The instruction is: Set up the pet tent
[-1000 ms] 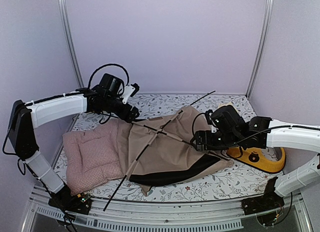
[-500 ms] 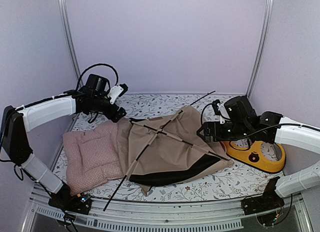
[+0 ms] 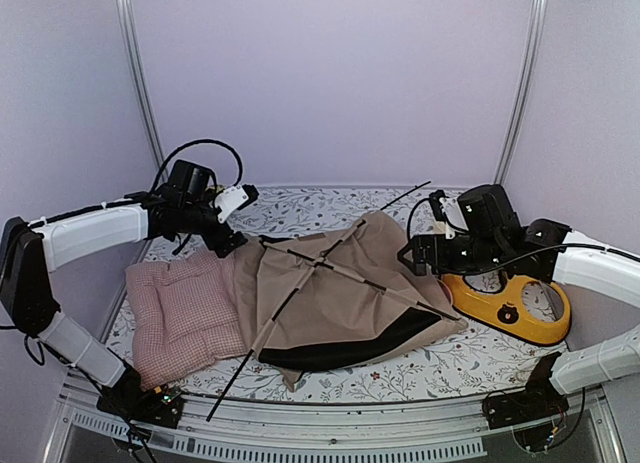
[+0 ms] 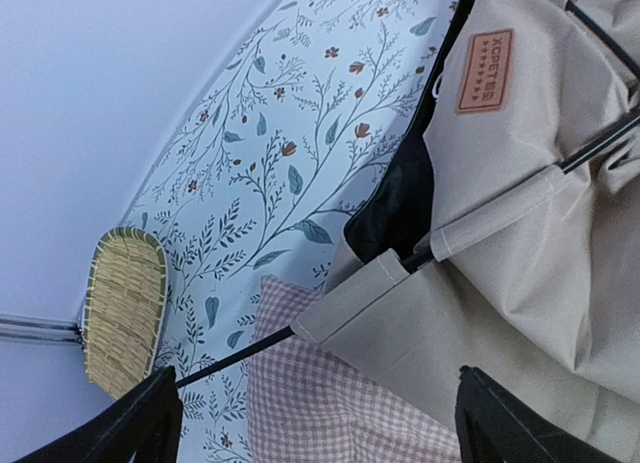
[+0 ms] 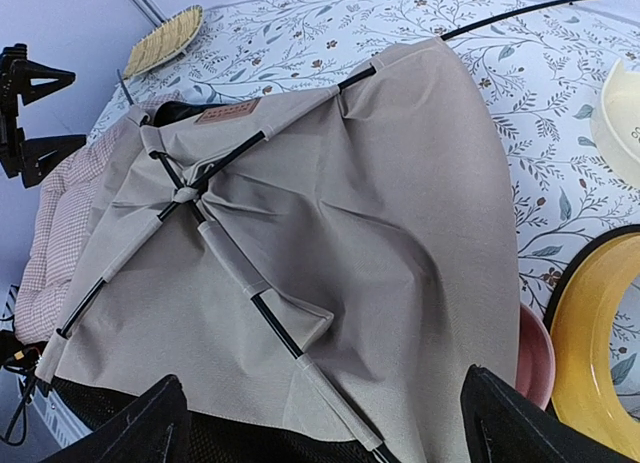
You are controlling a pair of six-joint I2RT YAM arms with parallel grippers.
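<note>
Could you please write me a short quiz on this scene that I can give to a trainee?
1. True or false: the tent already stands upright.
2. Which thing does the tent's left edge overlap? A) cushion B) yellow stand C) woven mat
3. Fill in: the left gripper and the right gripper are both ____.
Key: 1 false, it lies flat on the table; 2 A; 3 open, holding nothing.
</note>
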